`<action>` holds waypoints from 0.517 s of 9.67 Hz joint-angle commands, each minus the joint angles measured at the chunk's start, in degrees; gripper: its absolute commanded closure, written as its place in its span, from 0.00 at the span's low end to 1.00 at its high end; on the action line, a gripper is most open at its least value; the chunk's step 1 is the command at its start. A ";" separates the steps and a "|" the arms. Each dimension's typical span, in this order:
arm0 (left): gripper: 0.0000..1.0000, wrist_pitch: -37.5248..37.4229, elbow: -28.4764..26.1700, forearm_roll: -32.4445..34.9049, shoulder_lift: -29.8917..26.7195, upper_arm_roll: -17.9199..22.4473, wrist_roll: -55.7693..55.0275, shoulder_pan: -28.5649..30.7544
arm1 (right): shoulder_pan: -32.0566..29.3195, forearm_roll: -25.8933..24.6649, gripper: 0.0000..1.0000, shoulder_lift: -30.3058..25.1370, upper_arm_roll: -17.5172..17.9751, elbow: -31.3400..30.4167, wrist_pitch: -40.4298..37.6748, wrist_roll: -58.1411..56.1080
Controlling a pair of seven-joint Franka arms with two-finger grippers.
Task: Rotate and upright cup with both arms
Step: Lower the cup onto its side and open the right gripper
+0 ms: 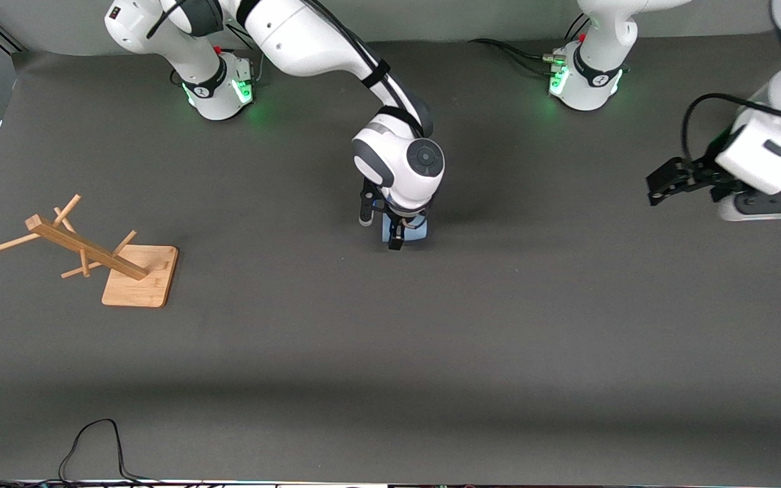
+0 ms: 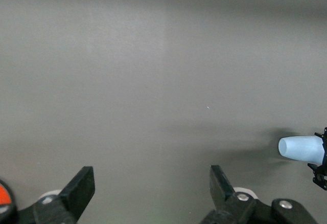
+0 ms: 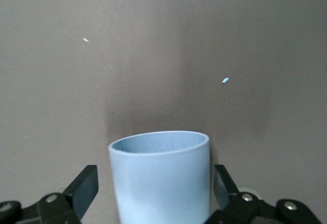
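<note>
my right gripper is down at the middle of the table, straddling the cup. in the right wrist view the cup sits between my two fingers, and there is a sliver of gap on each side, so the jaws are spread and not pinching it. its open mouth faces the table surface ahead of the wrist camera, and i can see into the rim. in the left wrist view the cup shows side-on, its long axis running level with the table and its narrower closed end pointing away from the right gripper. so it reads as lying over rather than standing, though the front view hides most of it under my right wrist and i cannot tell whether it touches the table.

my left gripper is in motion up over the left arm's end of the table, well apart from the cup, fingers spread wide with nothing between them.

no label or writing shows on the cup. a wooden rack stands toward the right arm's end of the table.
</note>
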 commanded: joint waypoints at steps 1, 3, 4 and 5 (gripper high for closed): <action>0.00 1.39 -0.16 0.82 1.22 0.48 -6.49 -4.10 | -0.88 -0.31 0.00 -4.33 -0.02 2.49 -8.88 -2.67; 0.00 2.36 -0.08 2.12 3.68 0.48 -11.60 -8.05 | -3.68 0.65 0.00 -10.90 0.07 2.06 -17.48 -11.68; 0.00 2.45 -0.08 3.35 5.00 0.48 -14.15 -10.77 | -4.83 1.70 0.00 -14.24 -0.10 1.79 -22.31 -18.87; 0.00 2.72 0.10 4.93 6.84 0.48 -17.57 -13.84 | -6.76 1.71 0.00 -17.06 -0.10 1.79 -27.58 -27.38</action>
